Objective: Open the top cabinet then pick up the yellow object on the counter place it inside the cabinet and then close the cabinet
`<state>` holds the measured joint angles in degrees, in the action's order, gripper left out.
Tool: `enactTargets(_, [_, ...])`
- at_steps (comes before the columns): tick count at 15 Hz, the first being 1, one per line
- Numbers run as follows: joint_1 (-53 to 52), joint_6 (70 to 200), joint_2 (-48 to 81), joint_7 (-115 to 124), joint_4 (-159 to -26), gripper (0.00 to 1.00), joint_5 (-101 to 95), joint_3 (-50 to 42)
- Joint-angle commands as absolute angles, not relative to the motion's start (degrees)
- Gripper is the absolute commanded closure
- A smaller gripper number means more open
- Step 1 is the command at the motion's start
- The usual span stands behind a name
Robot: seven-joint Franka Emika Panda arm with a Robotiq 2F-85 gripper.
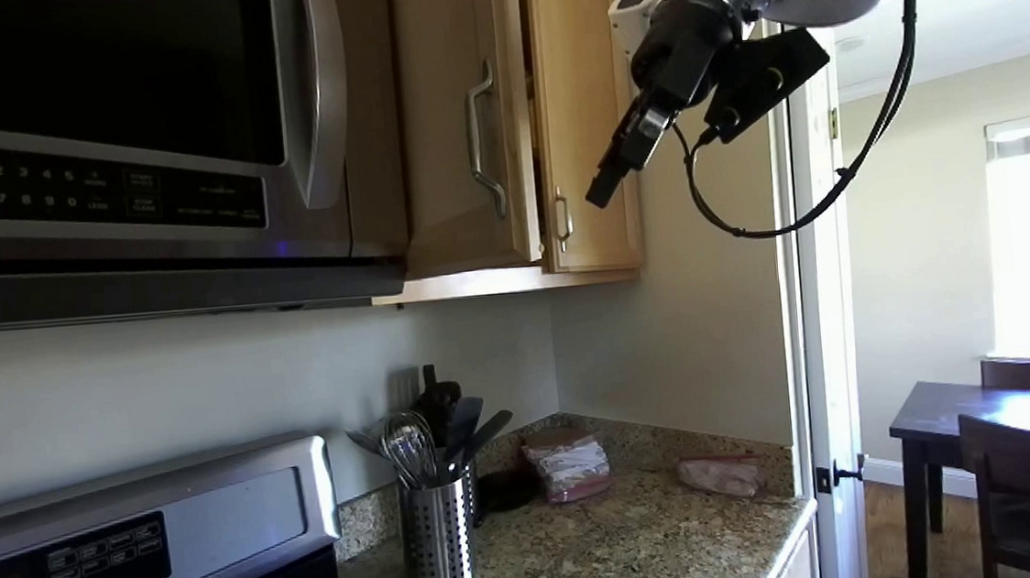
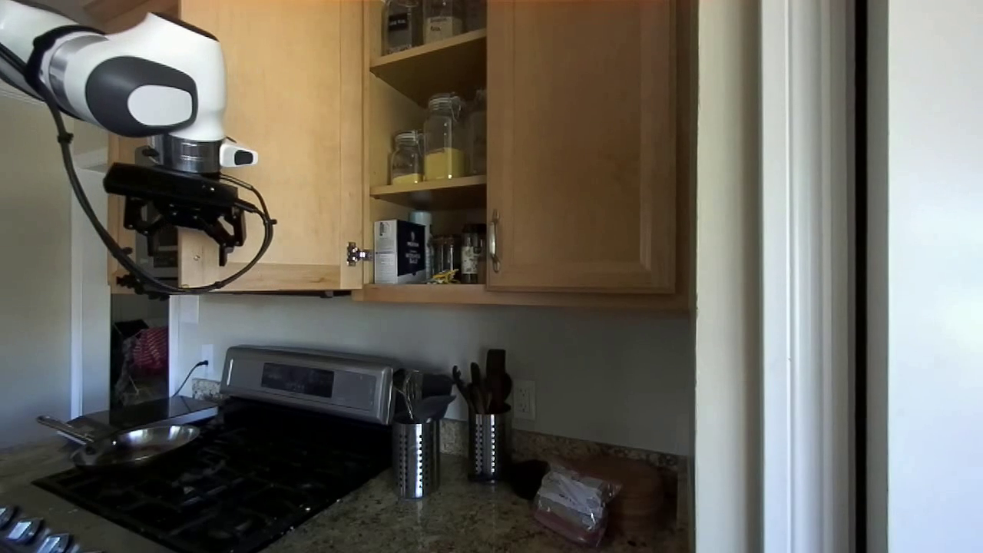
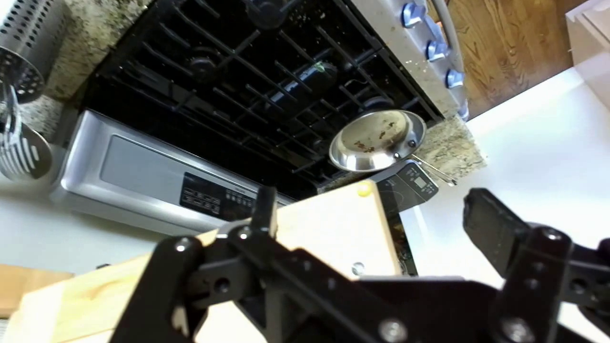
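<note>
The gripper [image 3: 374,207] hangs with its fingers well apart and nothing clamped, near the free edge of the open door [image 2: 299,146] and, it seems, on the inner side; whether the two touch cannot be told. Opening and placing both look done, so closing is most likely the step in hand. The next move calls for going around that edge to the outer face, across the door from the gripper, then pushing until it shuts; a push from this side would likely only swing it wider.

Farther off, past the door, is the cabinet [image 2: 422,293]. The yellow object [image 2: 444,276] lies in its bottom compartment, well apart from the gripper, near a box [image 2: 399,252] and in front of jars [image 2: 470,252]. It looks tiny, bright yellow with some dark bits, its outline too small to make out. The counter [image 1: 645,536] lies well below the gripper.
</note>
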<state>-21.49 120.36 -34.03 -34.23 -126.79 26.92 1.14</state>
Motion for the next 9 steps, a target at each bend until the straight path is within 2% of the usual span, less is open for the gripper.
enactTargets(1, [-23.6, 120.8, -33.8, -33.4, -125.2, 0.0, 30.2, 2.5])
enactTargets(9, [-23.5, 135.0, -29.0, -30.1, -124.4, 0.0, 30.0, 6.9])
